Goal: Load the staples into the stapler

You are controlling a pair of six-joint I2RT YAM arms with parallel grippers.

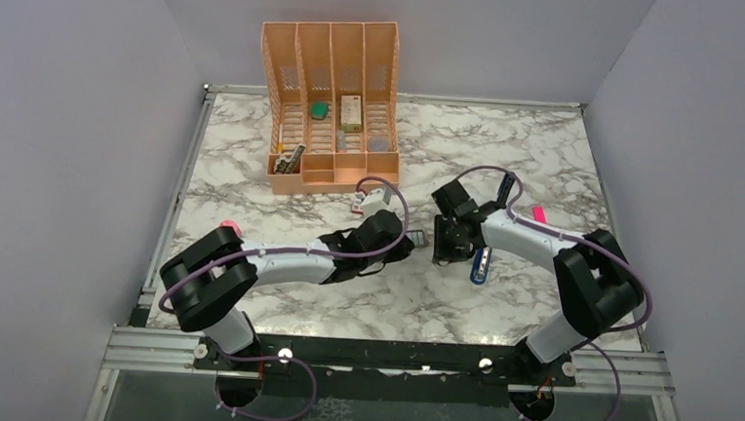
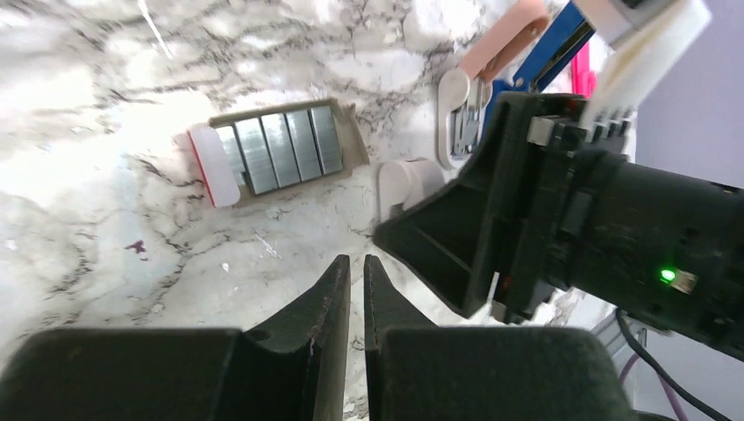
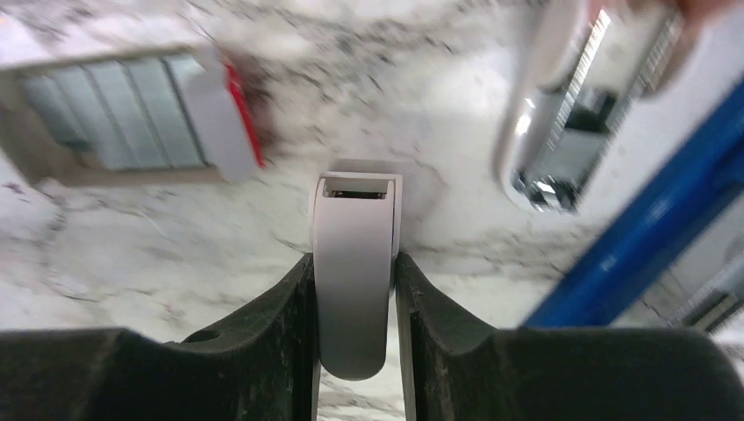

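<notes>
The staples (image 2: 281, 151) lie as grey strips in their small tray, its red-and-white sleeve (image 2: 211, 167) pushed to one end; the staples (image 3: 114, 114) also show in the right wrist view. The blue stapler (image 1: 480, 266) lies open right of them, its silver channel (image 3: 570, 105) exposed. My right gripper (image 3: 354, 272) is shut on a small white rounded piece (image 3: 353, 263) between tray and stapler. My left gripper (image 2: 356, 263) hovers just short of the tray, shut on nothing.
An orange desk organiser (image 1: 331, 101) with several small items stands at the back of the marble table (image 1: 275, 302). A pink marker (image 1: 538, 214) lies behind the right arm. A pinkish-tan block (image 2: 504, 39) rests beside the stapler.
</notes>
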